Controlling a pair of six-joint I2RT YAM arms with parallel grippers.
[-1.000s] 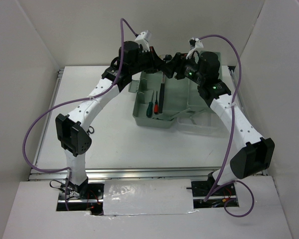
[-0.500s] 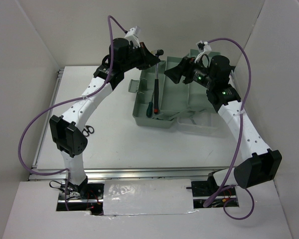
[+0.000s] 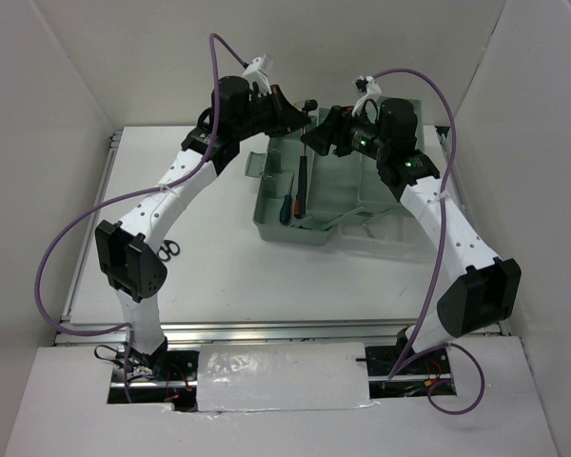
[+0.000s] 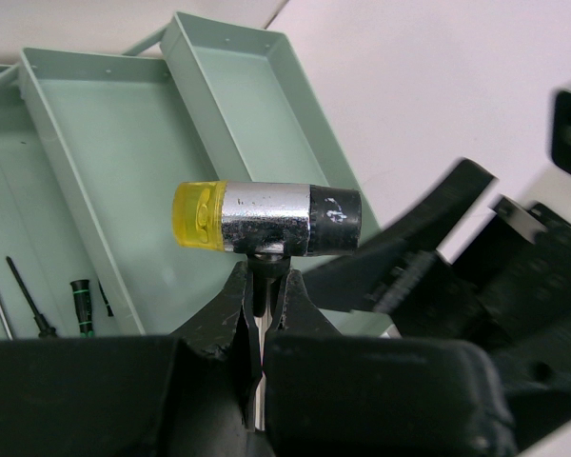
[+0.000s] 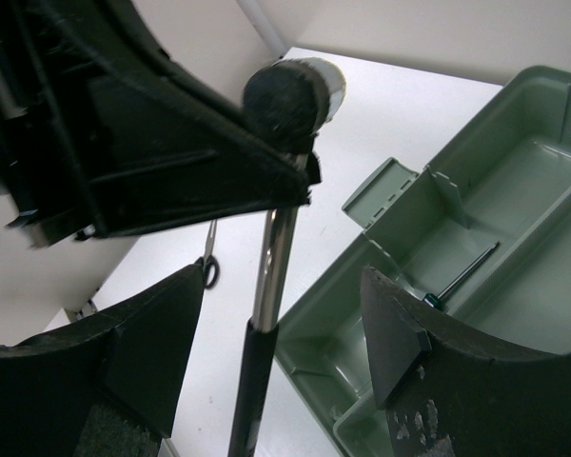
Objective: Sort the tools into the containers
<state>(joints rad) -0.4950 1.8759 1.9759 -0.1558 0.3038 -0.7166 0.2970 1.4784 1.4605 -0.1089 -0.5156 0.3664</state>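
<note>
My left gripper (image 3: 293, 116) is shut on the hammer (image 3: 303, 176) just under its head and holds it over the sage-green toolbox (image 3: 338, 195), handle hanging down. In the left wrist view (image 4: 265, 276) the hammer head (image 4: 266, 217) has a yellow end and a black end. My right gripper (image 3: 316, 141) is open, its fingers (image 5: 385, 314) standing either side of the hammer shaft (image 5: 271, 257) without touching it. A green-handled screwdriver (image 3: 285, 208) and a red-handled screwdriver (image 3: 298, 206) lie in the toolbox. The black-handled scissors (image 3: 168, 249) lie on the table at the left.
A clear plastic piece (image 3: 385, 233) lies against the toolbox's right front side. A small lid flap (image 3: 257, 164) sticks out on the toolbox's left. White walls close in the table on three sides. The two wrists are very close together above the toolbox.
The left gripper moved the hammer slightly left while the right gripper drew back to the right. The right gripper has now come back left, open around the shaft.
</note>
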